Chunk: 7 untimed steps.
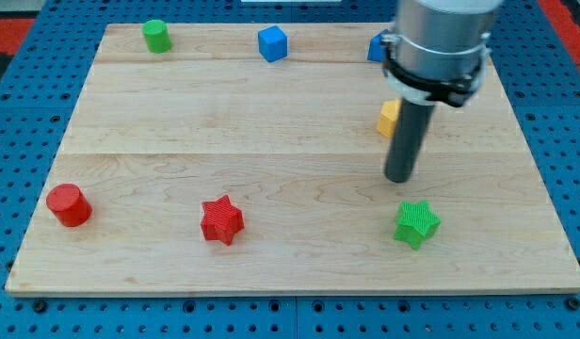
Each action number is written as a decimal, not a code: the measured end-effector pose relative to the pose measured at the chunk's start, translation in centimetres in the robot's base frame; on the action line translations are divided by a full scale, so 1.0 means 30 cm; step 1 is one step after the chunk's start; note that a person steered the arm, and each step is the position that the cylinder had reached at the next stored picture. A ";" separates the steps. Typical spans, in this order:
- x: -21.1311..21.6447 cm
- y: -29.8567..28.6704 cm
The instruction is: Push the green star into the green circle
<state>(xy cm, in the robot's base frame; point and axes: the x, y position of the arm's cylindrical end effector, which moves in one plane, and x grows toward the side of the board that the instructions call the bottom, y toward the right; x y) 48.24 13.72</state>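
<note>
Resting near the table's bottom-right corner: green star (417, 223), my tip (399, 178) just above it (apart). Green circle (156, 36): top-left corner; no fingers, bare rod

Bright, even overhead light covers the pale wooden board (271, 141), with no glare. Shadows are soft and short (each sits close under its block). The frame is slightly soft overall; the arm's grey housing (441, 42) is cropped at the view's top.
</note>
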 end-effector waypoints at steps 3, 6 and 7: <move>0.269 0.132; 0.219 -0.139; 0.248 -0.254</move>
<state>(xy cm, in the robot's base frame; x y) 55.67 6.11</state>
